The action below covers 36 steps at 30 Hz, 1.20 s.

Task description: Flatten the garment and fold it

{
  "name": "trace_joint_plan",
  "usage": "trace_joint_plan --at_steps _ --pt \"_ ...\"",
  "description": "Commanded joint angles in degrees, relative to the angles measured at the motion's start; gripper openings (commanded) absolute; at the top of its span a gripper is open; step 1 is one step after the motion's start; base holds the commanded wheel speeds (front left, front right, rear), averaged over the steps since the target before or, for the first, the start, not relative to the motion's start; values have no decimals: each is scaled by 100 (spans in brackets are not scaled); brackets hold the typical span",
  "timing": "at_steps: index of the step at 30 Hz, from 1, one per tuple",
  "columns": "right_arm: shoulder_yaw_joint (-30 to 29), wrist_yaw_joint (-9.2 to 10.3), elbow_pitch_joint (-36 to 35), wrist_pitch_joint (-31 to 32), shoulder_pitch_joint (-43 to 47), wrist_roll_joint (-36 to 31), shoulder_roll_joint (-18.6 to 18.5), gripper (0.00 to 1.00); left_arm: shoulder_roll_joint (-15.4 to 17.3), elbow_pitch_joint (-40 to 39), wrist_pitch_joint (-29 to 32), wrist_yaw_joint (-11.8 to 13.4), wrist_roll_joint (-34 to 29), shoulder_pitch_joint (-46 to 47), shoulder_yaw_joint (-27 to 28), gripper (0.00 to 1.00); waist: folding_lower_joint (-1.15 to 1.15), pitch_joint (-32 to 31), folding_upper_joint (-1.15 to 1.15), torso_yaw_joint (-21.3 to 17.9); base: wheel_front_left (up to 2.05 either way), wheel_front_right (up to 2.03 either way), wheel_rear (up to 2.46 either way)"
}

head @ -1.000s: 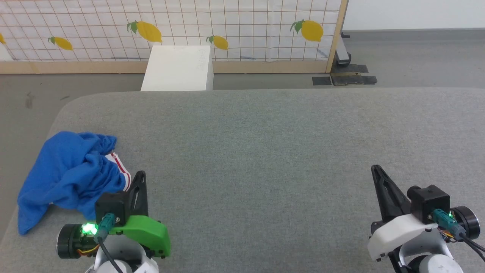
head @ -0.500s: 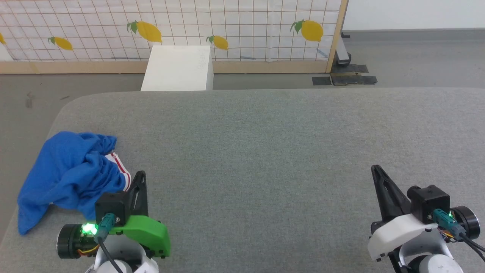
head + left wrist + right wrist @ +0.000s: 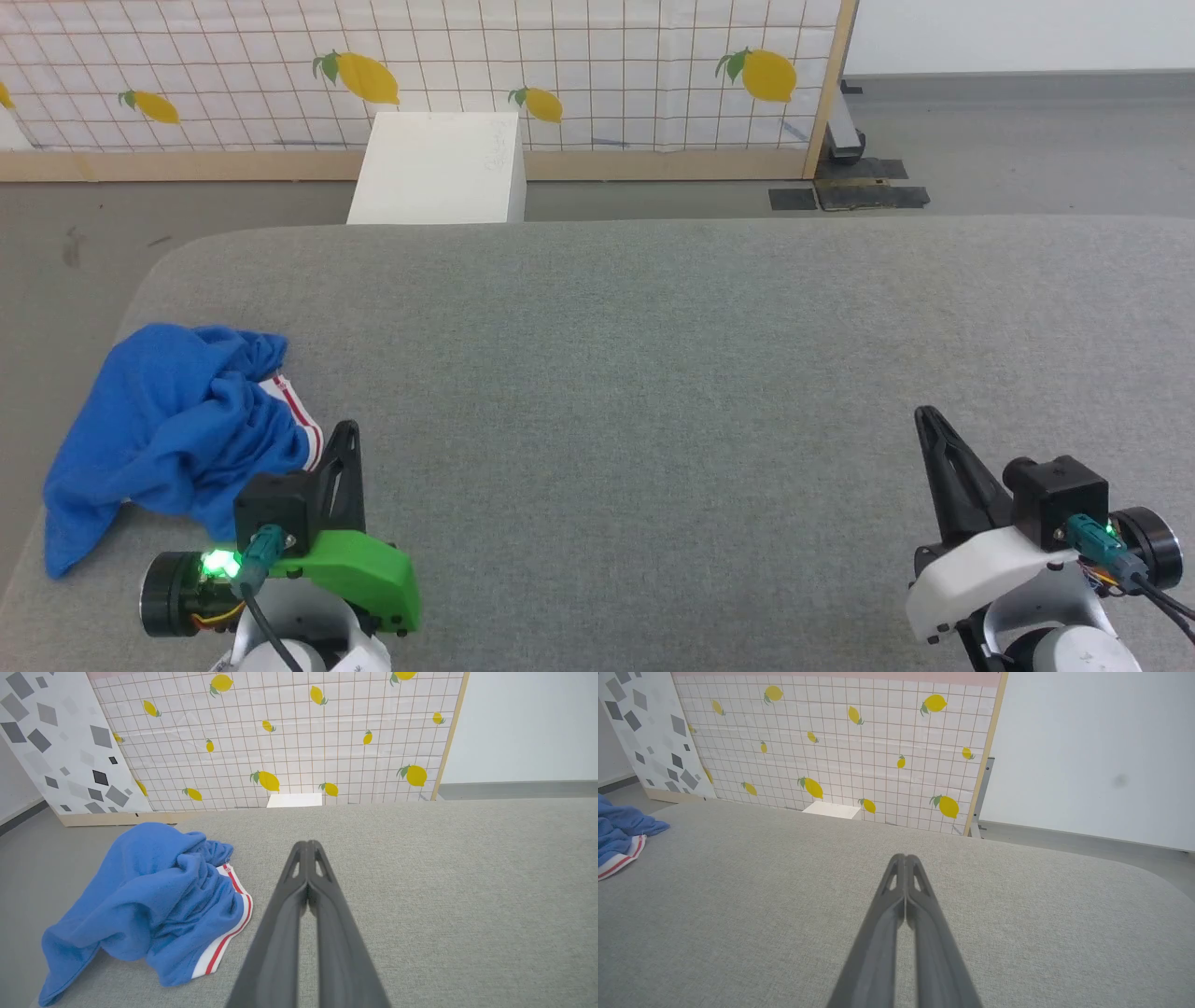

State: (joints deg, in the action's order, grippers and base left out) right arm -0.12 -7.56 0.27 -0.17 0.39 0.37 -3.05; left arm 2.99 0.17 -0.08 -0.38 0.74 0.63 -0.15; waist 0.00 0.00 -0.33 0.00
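At the left end of the grey table (image 3: 653, 355), close to its rounded corner, the garment (image 3: 173, 425) lies bunched in a loose blue heap, a white red-striped band (image 3: 297, 420) poking out on the side toward the middle; nothing of it is flat yet, so the task looks to be at its very start; the left gripper (image 3: 345, 434) hovers just beside that band without touching it, fingers pressed together and empty, probably because it is the arm nearest the cloth, and it would need to open before pinching an edge; the right gripper (image 3: 926, 418) hangs well apart over bare table, likewise closed on nothing, seemingly held in reserve until a second corner comes within reach for spreading.
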Motion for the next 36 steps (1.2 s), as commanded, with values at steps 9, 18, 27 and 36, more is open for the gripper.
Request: trace_joint_plan --at_steps 9,18,27,36 --pt "12 8 -27 17 -39 -37 17 0 -12 -17 8 38 -74 -63 15 0 0 0 33 0 0 0 0" --pt "12 8 -27 17 -39 -37 17 0 -12 -17 8 38 -74 -63 15 0 0 0 33 0 0 0 0" --pt "12 8 -27 17 -39 -37 17 0 -12 -17 8 38 -74 -63 15 0 0 0 33 0 0 0 0" --pt "-2 0 21 -39 -2 21 -4 100 1 51 -54 32 69 19 -68 100 0 -16 1 1 0 0 0"
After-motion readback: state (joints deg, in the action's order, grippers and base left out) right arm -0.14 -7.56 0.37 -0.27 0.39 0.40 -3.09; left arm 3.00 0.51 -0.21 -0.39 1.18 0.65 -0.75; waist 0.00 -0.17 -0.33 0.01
